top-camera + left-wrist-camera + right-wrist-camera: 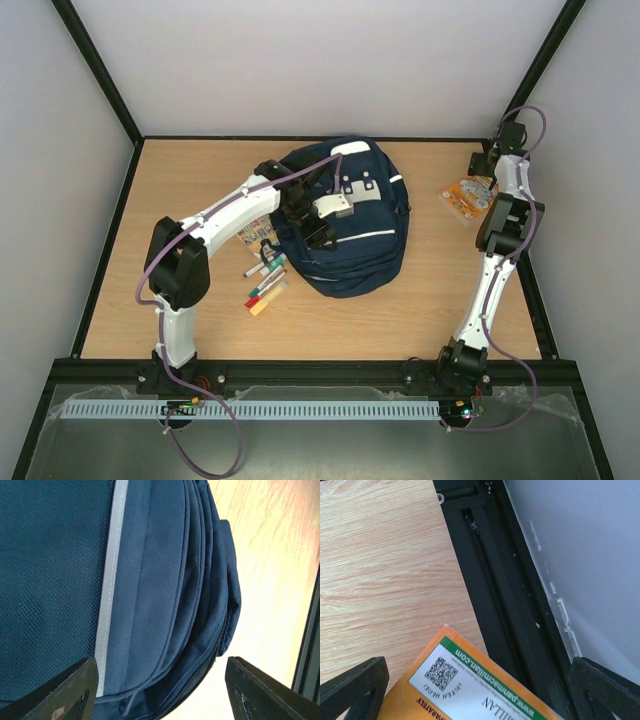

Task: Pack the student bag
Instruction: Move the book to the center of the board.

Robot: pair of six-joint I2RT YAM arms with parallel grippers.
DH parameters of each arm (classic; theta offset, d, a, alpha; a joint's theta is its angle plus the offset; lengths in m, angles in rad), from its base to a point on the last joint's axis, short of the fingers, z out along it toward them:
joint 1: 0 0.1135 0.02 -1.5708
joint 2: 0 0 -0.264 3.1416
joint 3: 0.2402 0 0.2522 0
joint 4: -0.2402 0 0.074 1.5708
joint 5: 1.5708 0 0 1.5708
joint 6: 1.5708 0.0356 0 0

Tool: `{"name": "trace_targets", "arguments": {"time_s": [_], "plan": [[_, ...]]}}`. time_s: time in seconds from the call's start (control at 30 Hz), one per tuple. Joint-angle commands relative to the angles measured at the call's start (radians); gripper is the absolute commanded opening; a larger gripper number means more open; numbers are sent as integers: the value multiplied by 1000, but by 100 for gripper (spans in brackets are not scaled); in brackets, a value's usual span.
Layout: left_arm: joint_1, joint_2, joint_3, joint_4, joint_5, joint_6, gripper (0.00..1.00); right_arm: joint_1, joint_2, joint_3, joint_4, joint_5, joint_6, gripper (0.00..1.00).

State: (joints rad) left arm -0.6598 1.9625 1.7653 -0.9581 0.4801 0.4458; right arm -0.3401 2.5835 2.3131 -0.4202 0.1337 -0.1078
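While poised at student bag, mid-table, holds left fingers open, empty | right fingers wide over orange packet, ungripped | markers, cards outside bag | judged barely begun.

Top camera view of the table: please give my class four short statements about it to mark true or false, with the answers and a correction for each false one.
1. The backpack lies near the middle of the table. True.
2. The left gripper is shut on a marker. False: it is open over the backpack and holds nothing.
3. The markers lie on the table beside the backpack, on the left arm's side. True.
4. The orange book is inside the backpack. False: it lies on the table by the right edge, under the open right gripper.
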Motion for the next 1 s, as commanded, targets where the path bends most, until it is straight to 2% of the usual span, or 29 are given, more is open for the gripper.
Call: {"name": "trace_targets", "arguments": {"time_s": [0.0, 0.1, 0.23, 0.47, 0.63, 0.97], "plan": [[5, -2, -29, -53, 22, 5, 72, -5, 51, 64, 0, -19, -58, 99], [5, 0, -20, -46, 20, -1, 72, -4, 73, 91, -23, -60, -84, 99], [5, 0, 1, -46, 14, 2, 72, -2, 77, 106, -114, -195, -115, 100], [5, -1, 9, -32, 27, -1, 72, -3, 62, 78, -321, -363, -129, 92], [5, 2, 12, -17, 33, -11, 72, 6, 3, -35, -353, -465, -174, 87], [4, 24, 38, 34, 39, -86, 71, 105, -145, -267, -359, -508, -363, 83]]}}
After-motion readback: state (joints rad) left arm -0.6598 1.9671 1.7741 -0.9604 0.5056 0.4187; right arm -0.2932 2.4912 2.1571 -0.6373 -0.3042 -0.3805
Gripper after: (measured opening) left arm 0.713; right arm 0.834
